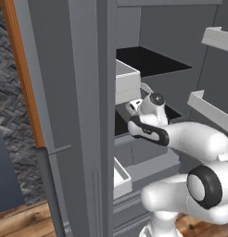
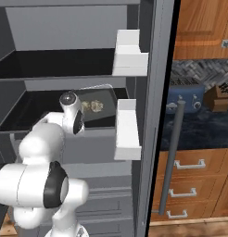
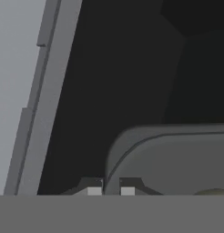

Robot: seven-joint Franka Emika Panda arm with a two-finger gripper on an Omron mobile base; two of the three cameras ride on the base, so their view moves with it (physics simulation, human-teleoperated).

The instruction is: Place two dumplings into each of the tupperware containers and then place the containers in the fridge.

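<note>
Hand (image 3: 107, 190): clenched on the rim of the container, its two small dark fingertips (image 3: 92, 187) close together on either side of the rim's rounded corner in the hand view.
Container (image 2: 98, 107): shallow, translucent grey, held just above the dark middle shelf inside the fridge, toward the right side of the compartment in the right base view; in the left base view a sliver of its rim (image 1: 147, 88) shows just above the wrist.
Dumplings (image 2: 93, 107): two small tan lumps side by side inside the container, near its middle; in the hand view a pale edge of one (image 3: 214, 191) shows at the bottom right.
Arm (image 1: 190, 139): white with dark joints, reaching forward from the base into the open fridge, wrist just over the front part of the middle shelf.
Fridge (image 1: 83, 92): grey steel, both doors open, grey inside.
Middle shelf (image 2: 32, 111): dark, just below the container; the upper shelf (image 2: 55, 62) above it is dark too.
Door bins (image 2: 127, 129): white, two on the right door, one above the other; more pale bins (image 1: 125, 81) on the left door.
Door handle (image 2: 174, 152): long, grey, upright on the right door's outer side.
Surface (image 2: 199, 127): dark, beyond the right door, with a blue toaster (image 2: 185, 99) and a knife block (image 2: 220, 97); wooden drawers (image 2: 190, 185) below it.
</note>
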